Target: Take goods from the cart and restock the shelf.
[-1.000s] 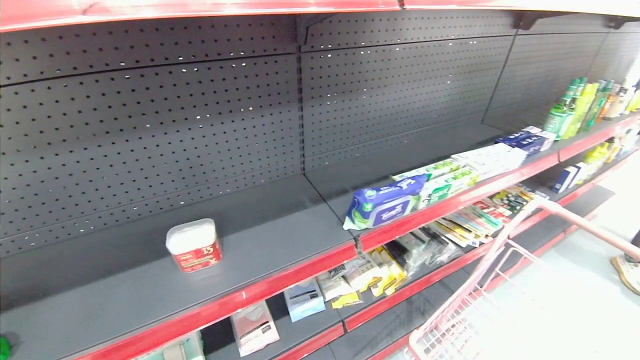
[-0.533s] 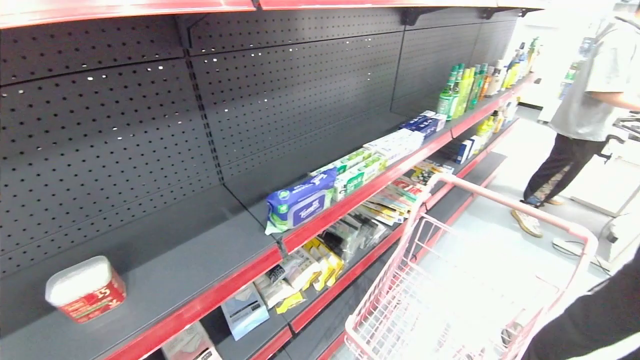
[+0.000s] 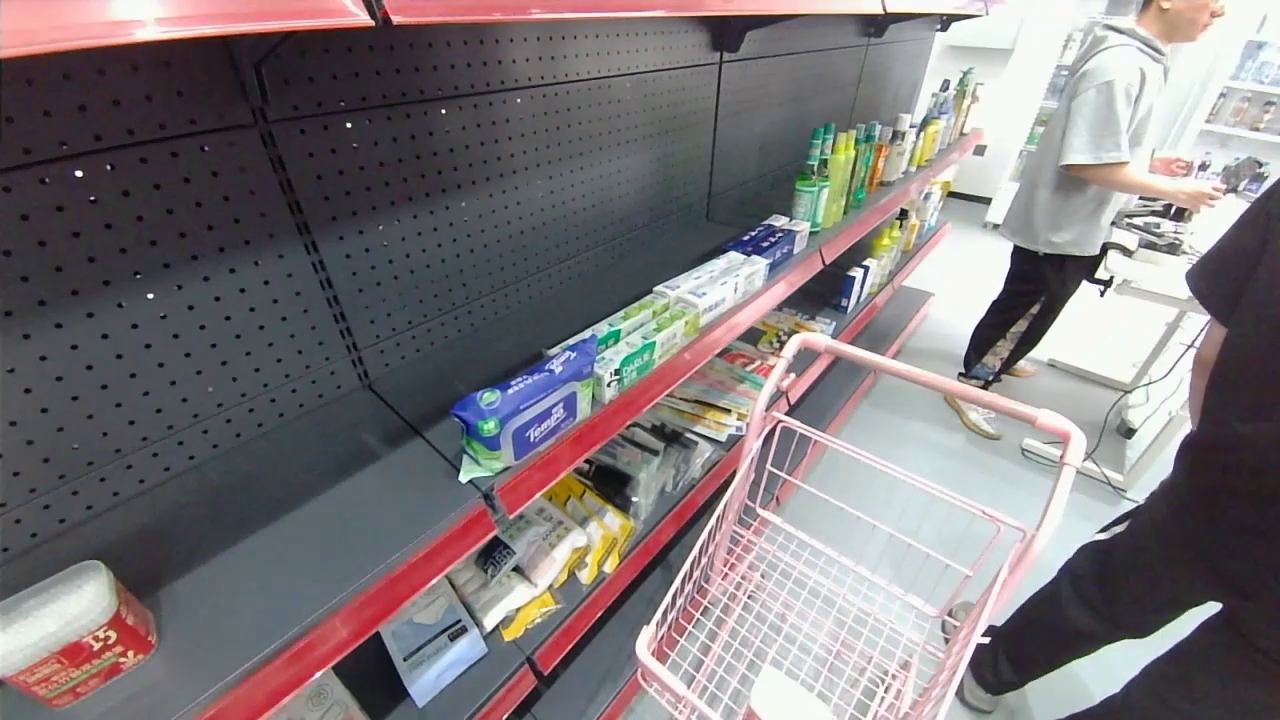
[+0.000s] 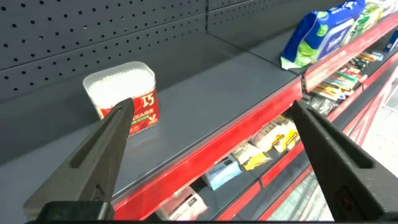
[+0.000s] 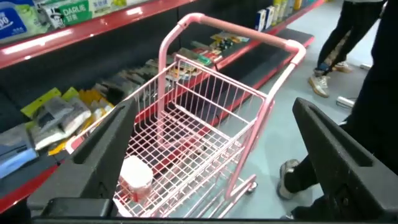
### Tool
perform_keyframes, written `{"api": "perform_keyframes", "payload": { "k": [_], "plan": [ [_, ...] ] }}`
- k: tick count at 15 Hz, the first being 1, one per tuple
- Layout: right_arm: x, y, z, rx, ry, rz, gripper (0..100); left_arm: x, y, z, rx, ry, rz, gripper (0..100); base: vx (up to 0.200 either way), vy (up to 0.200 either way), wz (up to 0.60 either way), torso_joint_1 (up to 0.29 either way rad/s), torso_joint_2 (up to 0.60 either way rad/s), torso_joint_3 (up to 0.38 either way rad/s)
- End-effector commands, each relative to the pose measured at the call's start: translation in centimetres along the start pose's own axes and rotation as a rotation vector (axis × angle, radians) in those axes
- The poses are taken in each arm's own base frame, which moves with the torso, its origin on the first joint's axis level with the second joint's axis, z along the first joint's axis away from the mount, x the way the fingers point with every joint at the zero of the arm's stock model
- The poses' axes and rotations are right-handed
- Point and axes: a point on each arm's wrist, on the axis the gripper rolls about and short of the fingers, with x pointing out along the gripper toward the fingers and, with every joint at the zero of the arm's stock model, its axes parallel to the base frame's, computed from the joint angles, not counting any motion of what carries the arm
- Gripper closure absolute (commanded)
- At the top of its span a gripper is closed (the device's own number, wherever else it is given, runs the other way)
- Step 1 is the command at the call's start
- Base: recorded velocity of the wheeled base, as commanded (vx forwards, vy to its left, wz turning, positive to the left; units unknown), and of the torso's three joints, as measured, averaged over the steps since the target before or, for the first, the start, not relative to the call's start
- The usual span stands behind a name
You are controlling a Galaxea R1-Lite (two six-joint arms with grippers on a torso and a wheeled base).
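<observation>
Down in cart: white round jar (image 5: pixel 135 178) on floor of pink wire shopping cart (image 5: pixel 242 32), near corner.
Right gripper (image 5: pixel 212 104): fingers spread, empty, above cart.
Left gripper (image 4: pixel 211 104): fingers spread, empty, facing grey shelf (image 4: pixel 211 87).
Handling: likely light, rigid, slick; pinch across body mid-height.

- Blue wipes pack (image 3: pixel 525 415), left of centre in the head view, lying on its long side with its front facing outward.
- Green-and-white boxes (image 3: pixel 640 345) just beside the pack, up and to the right of it; white boxes (image 3: pixel 715 285) and dark blue boxes (image 3: pixel 765 237) continue the same row.
- Green and yellow bottles (image 3: pixel 835 175), upright and packed close together, upper right of centre.
- Yellow packets (image 3: pixel 590 520) and a pale blue packet (image 3: pixel 432 640), lower centre-left, one level down.
- Grey floor (image 3: pixel 920 440), right of centre.
- White table (image 3: pixel 1150 290) at the right edge, with a cable (image 3: pixel 1110 430) hanging to the floor.
</observation>
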Motion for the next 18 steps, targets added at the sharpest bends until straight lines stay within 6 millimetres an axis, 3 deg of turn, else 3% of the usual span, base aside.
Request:
{"api": "perform_keyframes", "payload": {
  "k": [1, 2, 3, 4, 5, 7, 8, 10, 12, 15, 17, 18],
  "plan": [
    [0.3, 0.0, 1.6, -0.003, 0.024, 0.025, 0, 0.0, 0.0, 0.0, 0.0, 0.001, 0.001, 0, 0.0, 0.0, 0.0, 0.0, 0.0, 0.0],
    [1.7, 0.0, 8.1, 0.067, 0.042, 0.083, 0, 0.0, 0.0, 0.0, 0.0, 0.001, 0.001, 0, 0.0, 0.0, 0.0, 0.0, 0.0, 0.0],
    [4.6, -0.1, 15.3, 0.217, 0.027, 0.077, 0, 0.0, 0.0, 0.0, 0.0, 0.003, 0.001, 0, 0.0, 0.0, 0.0, 0.0, 0.0, 0.0],
    [5.9, -0.1, 17.9, 0.235, 0.018, 0.082, 0, 0.0, 0.0, 0.0, 0.0, 0.003, 0.001, 0, 0.0, 0.0, 0.0, 0.0, 0.0, 0.0],
    [10.3, 0.0, 19.8, 0.204, 0.107, 0.062, 0, 0.0, 0.0, 0.0, 0.0, 0.003, 0.001, 0, 0.0, 0.0, 0.0, 0.0, 0.0, 0.0],
    [19.0, -0.1, 16.5, 0.122, 0.371, 0.076, 0, 0.0, 0.0, 0.0, 0.002, 0.003, -0.002, 0, 0.0, 0.0, 0.0, 0.0, 0.0, 0.0],
    [21.9, 0.4, 14.4, 0.111, 0.481, 0.139, 0, 0.0, 0.0, 0.0, 0.0, 0.001, -0.002, 0, 0.0, 0.0, 0.0, 0.0, 0.0, 0.0],
    [26.6, 2.9, 7.7, -0.019, 0.761, 0.322, 0, 0.0, 0.0, 0.0, 0.002, 0.001, -0.004, 0, 0.0, 0.0, 0.0, 0.0, 0.0, 0.0],
    [28.9, 4.2, 2.8, -0.128, 0.918, 0.452, 0, 0.0, 0.0, 0.0, 0.002, 0.001, -0.002, 0, 0.0, 0.0, 0.0, 0.0, 0.0, 0.0],
    [30.9, 5.0, -2.4, -0.22, 1.033, 0.655, 0, 0.0, 0.0, 0.0, 0.0, 0.001, -0.001, 0, 0.0, 0.0, 0.0, 0.0, 0.0, 0.0],
    [31.3, 5.3, -4.4, -0.28, 1.074, 0.715, 0, 0.0, 0.0, 0.0, 0.0, 0.003, -0.001, 0, 0.0, 0.0, 0.0, 0.0, 0.0, 0.0],
    [31.3, 5.3, -4.5, -0.284, 1.073, 0.717, 0, 0.0, 0.0, 0.0, 0.0, 0.001, -0.002, 0, 0.0, 0.0, 0.0, -0.066, 0.09, 0.09]
  ]
}}
